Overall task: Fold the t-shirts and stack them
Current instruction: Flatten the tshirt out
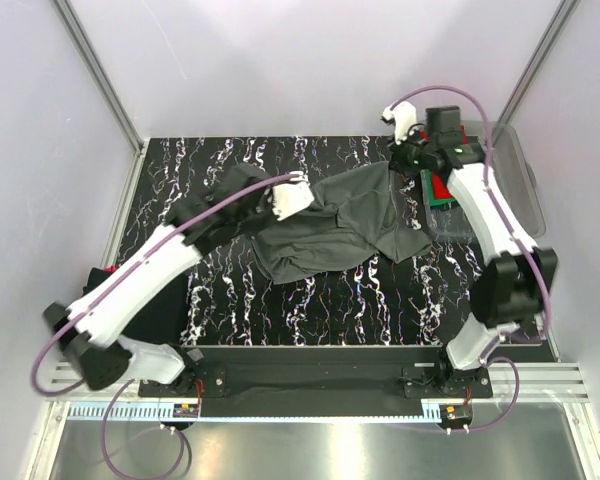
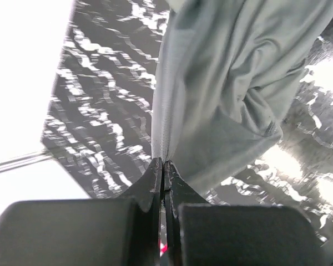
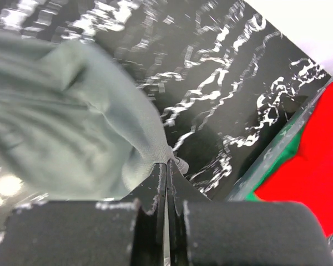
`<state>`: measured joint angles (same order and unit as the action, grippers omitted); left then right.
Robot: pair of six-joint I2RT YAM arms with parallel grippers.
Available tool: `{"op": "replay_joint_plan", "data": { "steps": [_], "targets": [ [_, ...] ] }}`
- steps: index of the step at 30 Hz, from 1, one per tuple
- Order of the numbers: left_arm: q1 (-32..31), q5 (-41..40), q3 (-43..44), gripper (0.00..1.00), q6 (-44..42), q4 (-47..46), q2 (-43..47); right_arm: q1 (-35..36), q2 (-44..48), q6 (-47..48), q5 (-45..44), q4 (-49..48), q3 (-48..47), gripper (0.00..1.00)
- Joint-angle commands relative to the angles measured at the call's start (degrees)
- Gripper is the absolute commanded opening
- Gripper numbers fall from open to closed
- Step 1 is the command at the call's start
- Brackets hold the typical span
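Holding at two points: the left gripper (image 2: 164, 164) is clamped on a stitched edge of the grey shirt (image 1: 330, 230), jaws pressed together with only a thin line of cloth between them. The right gripper (image 3: 167, 164) is likewise pinched shut on a bunched corner of the same shirt. The shirt sits mid-table (image 1: 380, 300), crumpled and slung between the two grippers, and its lower part appears to rest on the surface. A red shirt (image 3: 316, 160) and a green shirt (image 3: 282, 151) lie in the tub (image 1: 520, 170), just beside the right gripper.

Risks, as judged:
- Both bites are shallow. Pulling the arms apart to spread the cloth could drag an edge out of the jaws.
- The right grip holds gathered cloth, possibly more than one layer, so the shirt may spread twisted.
- The right arm works close to the tub wall. A sideways sweep could knock it or snag the red shirt.
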<state>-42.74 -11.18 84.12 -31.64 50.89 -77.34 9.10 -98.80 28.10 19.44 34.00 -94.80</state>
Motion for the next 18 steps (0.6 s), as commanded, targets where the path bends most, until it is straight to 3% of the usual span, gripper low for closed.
{"op": "replay_joint_plan", "data": {
  "steps": [1,6,9,13,18],
  "targets": [
    [-0.33,-4.37,-2.2,0.0,-5.01,2.1,3.76,0.04,14.04,-3.65,7.53,6.85,1.98,0.0],
    [0.9,-6.4,-0.46,0.0,-3.17,4.91,7.99,0.04,25.65,-6.21,8.95,8.8,4.1,0.0],
    [4.06,-7.54,2.53,0.0,-2.99,4.31,8.61,-0.05,27.88,-4.9,6.41,8.45,2.44,0.0],
    [7.05,-10.33,0.79,0.0,-6.15,-1.93,7.83,-0.14,23.67,-4.11,2.45,4.77,3.74,0.0],
    [17.32,-9.12,1.05,0.0,-5.19,-7.03,-0.95,-2.07,8.48,-3.4,1.57,-0.51,-0.01,0.0]
  ]
}}
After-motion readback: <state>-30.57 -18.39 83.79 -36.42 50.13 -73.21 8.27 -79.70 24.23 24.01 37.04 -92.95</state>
